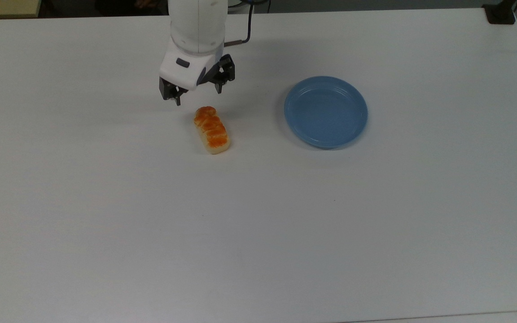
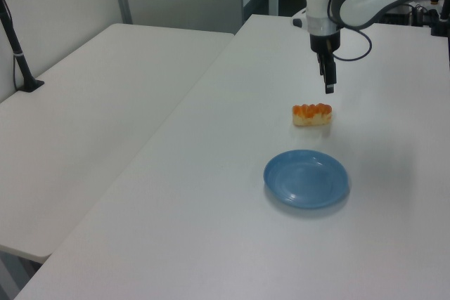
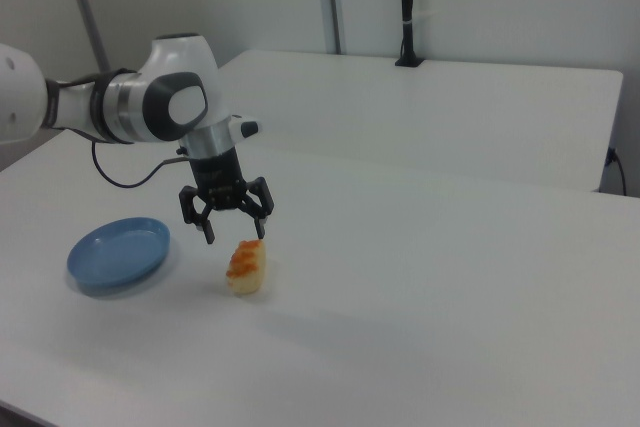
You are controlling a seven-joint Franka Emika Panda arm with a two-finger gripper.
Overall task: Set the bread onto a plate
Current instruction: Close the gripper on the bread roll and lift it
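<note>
The bread (image 1: 212, 129) (image 2: 312, 114) (image 3: 245, 266), an oblong loaf with an orange-brown lumpy top and cream sides, lies flat on the white table (image 1: 258, 233). To the top view's right of it sits the light-blue plate (image 1: 326, 111) (image 2: 306, 178) (image 3: 119, 254), with nothing on it. My gripper (image 1: 198, 98) (image 3: 235, 235) (image 2: 328, 89) hangs open above the table, just beyond the loaf's far end in the top view. Its fingers point down and hold nothing.
A second white table (image 2: 91, 117) stands beside this one in the left view. A black post (image 2: 15, 47) (image 3: 405, 7) rises from it. A black clamp (image 1: 501, 13) sits at the top view's upper right corner.
</note>
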